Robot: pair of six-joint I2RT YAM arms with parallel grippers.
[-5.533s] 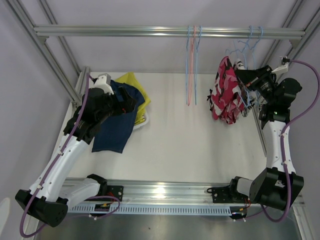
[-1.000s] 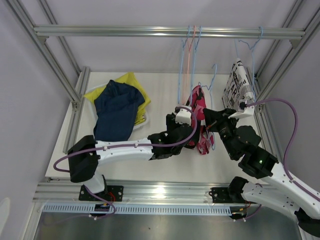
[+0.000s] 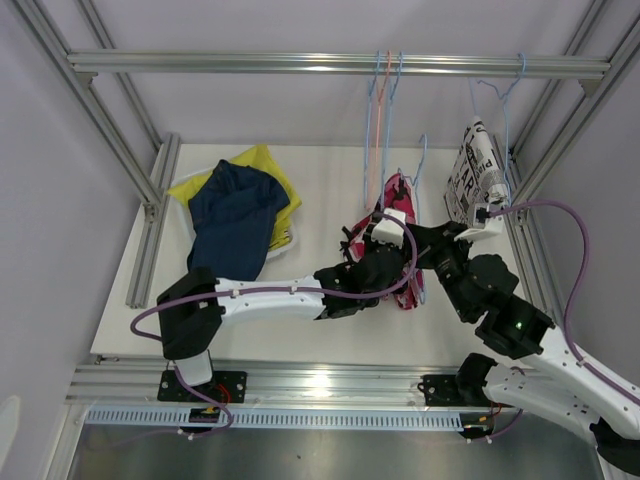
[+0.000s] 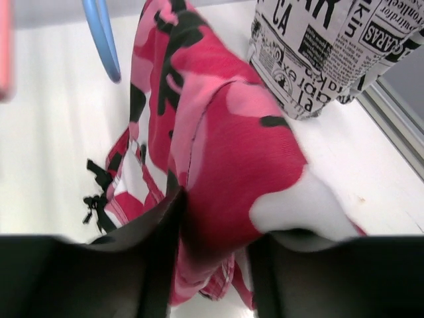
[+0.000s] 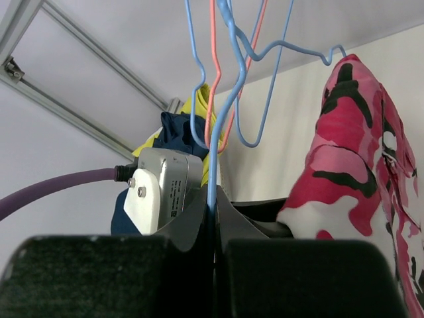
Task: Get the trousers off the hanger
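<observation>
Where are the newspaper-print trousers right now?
In the top view, the newspaper-print trousers hang at the right rear of the table under the rail, just right of the pink camouflage trousers that the left gripper grips.

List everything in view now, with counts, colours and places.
pink-red trousers: one, camouflage pattern, mid-table between the arms.
newspaper trousers: one, white with black lettering, hanging far right.
navy trousers: one, dark blue, piled table-left.
yellow trousers: one, yellow, under the navy trousers.
held hanger: one, blue, carrying the pink-red trousers.
empty hangers: three, two blue, one salmon, on the rail.
rail: one, silver, across the top.
table: one, white, beneath everything.
left hand: one, black, shut on the pink-red trousers.
right hand: one, black, shut on the held hanger.
</observation>
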